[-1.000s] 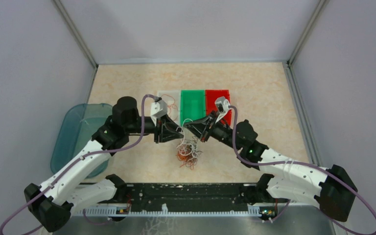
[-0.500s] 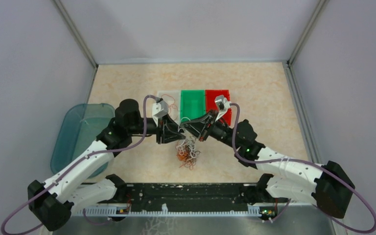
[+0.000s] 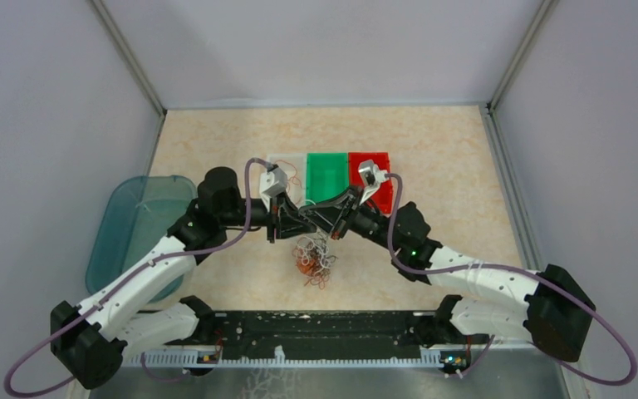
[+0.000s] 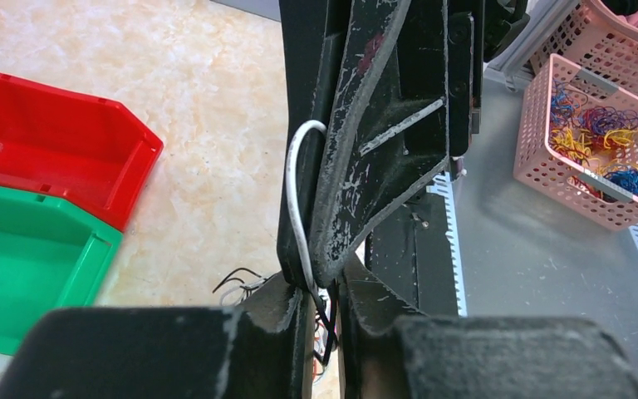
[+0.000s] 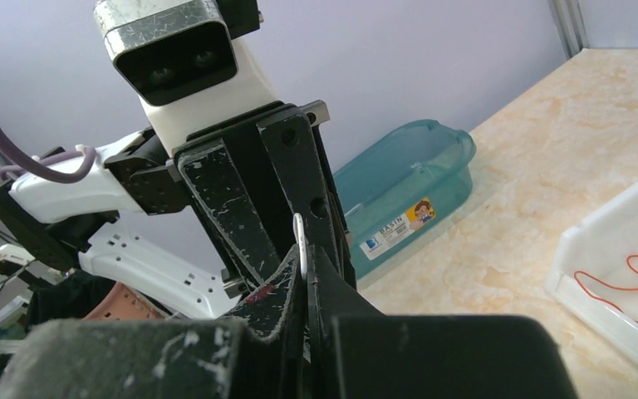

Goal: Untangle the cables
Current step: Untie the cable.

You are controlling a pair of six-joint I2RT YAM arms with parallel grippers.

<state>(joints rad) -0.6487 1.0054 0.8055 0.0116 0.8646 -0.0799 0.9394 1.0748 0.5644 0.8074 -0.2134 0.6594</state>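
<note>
Top view alone shows the cables point(image 3: 313, 259) heaped below; wrist views reveal the jaws of the right gripper point(image 5: 306, 278) clamping a white cable point(image 4: 296, 199), those of the left gripper point(image 4: 324, 303) nearly together, grip unclear.

High overview; close wrist views sharing cables point(image 3: 314, 258)

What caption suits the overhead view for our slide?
Right gripper pinching a white cable beside the left gripper, above the tangled cables.
</note>
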